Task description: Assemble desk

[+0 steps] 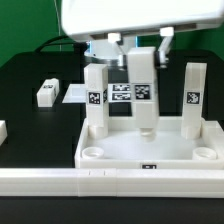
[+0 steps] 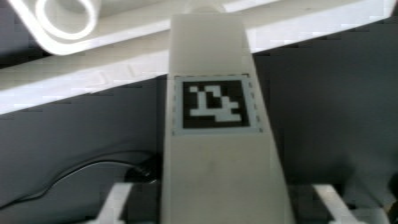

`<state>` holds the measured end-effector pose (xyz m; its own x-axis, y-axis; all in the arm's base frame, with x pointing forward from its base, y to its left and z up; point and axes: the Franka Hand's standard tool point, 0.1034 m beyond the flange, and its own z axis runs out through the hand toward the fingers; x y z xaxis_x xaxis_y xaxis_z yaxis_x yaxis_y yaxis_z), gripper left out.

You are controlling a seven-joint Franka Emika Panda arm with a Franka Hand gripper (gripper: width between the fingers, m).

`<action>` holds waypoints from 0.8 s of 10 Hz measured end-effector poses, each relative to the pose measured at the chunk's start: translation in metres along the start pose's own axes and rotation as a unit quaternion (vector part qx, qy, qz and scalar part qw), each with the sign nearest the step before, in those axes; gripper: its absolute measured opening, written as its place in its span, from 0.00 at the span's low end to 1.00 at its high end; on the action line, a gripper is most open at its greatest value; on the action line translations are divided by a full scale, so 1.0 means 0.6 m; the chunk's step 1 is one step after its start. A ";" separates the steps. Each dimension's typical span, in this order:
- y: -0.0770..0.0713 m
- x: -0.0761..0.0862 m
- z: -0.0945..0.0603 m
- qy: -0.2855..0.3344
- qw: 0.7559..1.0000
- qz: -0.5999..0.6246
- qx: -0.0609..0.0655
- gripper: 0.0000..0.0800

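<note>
The leg sits clamped in your gripper. It is probably light, rigid, slick plastic: grip the flat sides near the top.

The leg and tabletop look smooth matt white plastic; table matt black.

A white plastic square block leg bearing a black-and-white tag sits gripped in the end effector; behind it, a round corner socket of the white plastic tray-like tabletop.
</note>
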<state>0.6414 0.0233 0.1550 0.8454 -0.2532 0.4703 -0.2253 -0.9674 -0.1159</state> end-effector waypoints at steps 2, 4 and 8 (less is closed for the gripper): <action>-0.029 -0.017 0.011 -0.021 0.998 -0.065 0.003 0.36; -0.024 -0.017 0.013 -0.022 0.998 -0.057 0.002 0.36; -0.067 -0.032 0.016 -0.013 0.996 -0.092 0.009 0.36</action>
<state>0.6390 0.0671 0.1424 0.8839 -0.0710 0.4622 -0.0560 -0.9974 -0.0461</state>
